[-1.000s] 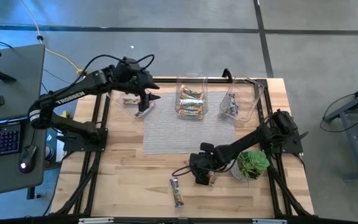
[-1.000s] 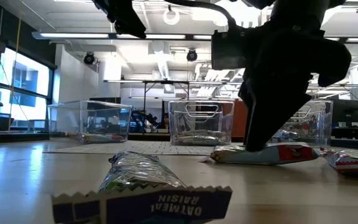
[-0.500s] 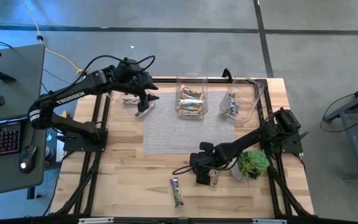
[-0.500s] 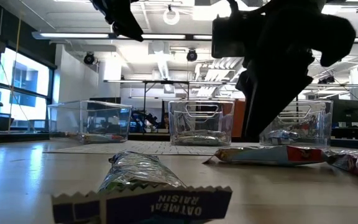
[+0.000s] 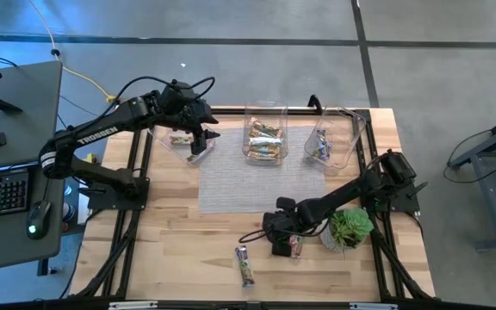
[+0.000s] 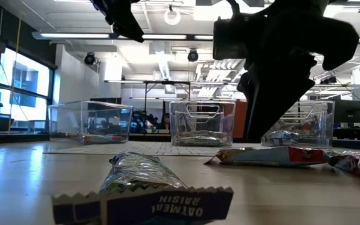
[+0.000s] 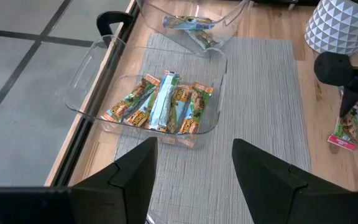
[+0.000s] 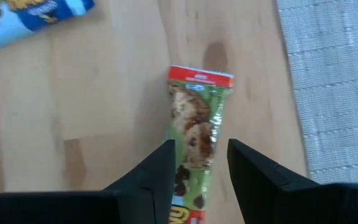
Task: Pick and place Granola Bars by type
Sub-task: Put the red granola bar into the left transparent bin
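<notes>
1. Up front, your right gripper (image 8: pixel 197 171) hovers low over a green-wrapped granola bar (image 8: pixel 194 127) on the bare wood, fingers parted astride it, not clenched.
2. Your left gripper (image 5: pixel 198 138) hangs released above the left clear bin (image 5: pixel 179 138).
3. Sorted bars fill the middle bin (image 7: pixel 160 106); another bar (image 5: pixel 245 264) lies near the table's front edge, well left of the potted plant (image 5: pixel 349 228).

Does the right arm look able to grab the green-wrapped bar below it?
Probably yes: the right gripper hangs directly over the green bar, fingers apart on either side of it, with only bare wood around.
</notes>
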`<action>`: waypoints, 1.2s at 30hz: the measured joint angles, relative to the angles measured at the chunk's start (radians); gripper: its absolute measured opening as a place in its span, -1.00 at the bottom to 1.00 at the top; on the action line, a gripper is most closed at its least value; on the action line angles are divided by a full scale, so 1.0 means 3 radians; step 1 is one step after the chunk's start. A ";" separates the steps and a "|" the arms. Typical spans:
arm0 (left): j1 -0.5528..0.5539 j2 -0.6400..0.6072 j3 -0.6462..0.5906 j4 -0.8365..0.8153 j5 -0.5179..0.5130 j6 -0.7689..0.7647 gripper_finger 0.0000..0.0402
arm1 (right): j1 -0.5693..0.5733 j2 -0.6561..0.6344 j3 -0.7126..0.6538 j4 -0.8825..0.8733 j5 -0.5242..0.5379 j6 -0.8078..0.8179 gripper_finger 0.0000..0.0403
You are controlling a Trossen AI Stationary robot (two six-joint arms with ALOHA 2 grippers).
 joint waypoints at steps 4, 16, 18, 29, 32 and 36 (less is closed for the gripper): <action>0.0000 0.0000 0.0000 0.0000 0.0000 0.0000 0.02 | -0.0003 0.0000 0.0000 -0.0013 0.0039 -0.0012 -0.35; 0.0000 0.0000 0.0000 -0.0062 0.0001 -0.0001 0.02 | -0.0002 -0.0001 0.0000 0.0047 0.0369 -0.0344 -0.35; 0.0000 0.0000 -0.0001 -0.0087 0.0001 -0.0001 0.02 | 0.0013 -0.0003 0.0000 0.0102 0.0507 -0.0314 -0.35; 0.0000 0.0000 -0.0001 -0.0086 0.0003 -0.0001 0.02 | 0.0020 -0.0003 0.0000 0.0204 0.0427 -0.0431 -0.35; 0.0000 0.0000 -0.0001 -0.0086 0.0003 0.0000 0.02 | 0.0020 -0.0003 0.0000 0.0202 0.0397 -0.0600 -0.34; 0.0000 0.0000 -0.0001 -0.0086 0.0003 -0.0001 0.02 | 0.0013 -0.0003 0.0000 0.0202 0.0299 -0.0558 -0.25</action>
